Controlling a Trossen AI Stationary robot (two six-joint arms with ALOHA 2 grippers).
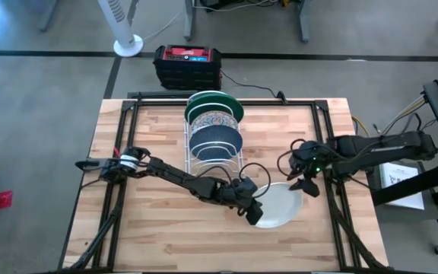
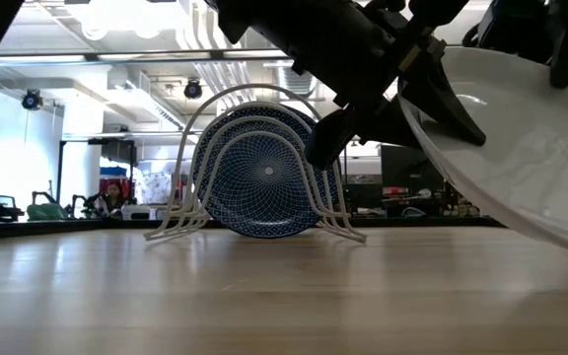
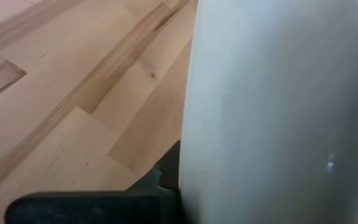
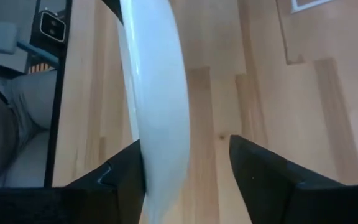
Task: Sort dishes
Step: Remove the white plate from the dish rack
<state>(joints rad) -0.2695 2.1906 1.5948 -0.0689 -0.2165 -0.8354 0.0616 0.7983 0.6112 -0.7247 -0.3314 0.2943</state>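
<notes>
The plain white dish [image 1: 280, 204] is tilted near the table's middle right, and it also shows in the low view [image 2: 521, 158]. My left gripper [image 1: 253, 213] is shut on its near-left rim. My right gripper [image 1: 308, 185] is open at its far-right rim, one finger on each side of the rim [image 4: 160, 124]. The blue speckled dish [image 1: 215, 141], the floral dish [image 1: 213, 120] and the green dish [image 1: 217, 100] stand on edge in the white wire rack [image 2: 180, 212]. My left gripper pinches the white dish's near-left rim [image 1: 261, 215] between its fingers, coming at a slant from the table's left. The dish is tilted, with the held side raised; its low side leaves the low view, so I cannot tell whether it rests on the table. My right gripper's fingers straddle the dish's rim; one finger [image 4: 126, 171] lies right against the dish, and I cannot tell whether it touches.
A black box with a red top [image 1: 188, 65] sits beyond the table's far edge. Papers [image 1: 401, 179] lie off the table's right side. Bare wood lies along the near edge [image 1: 188, 243] and on the left [image 1: 143, 129].
</notes>
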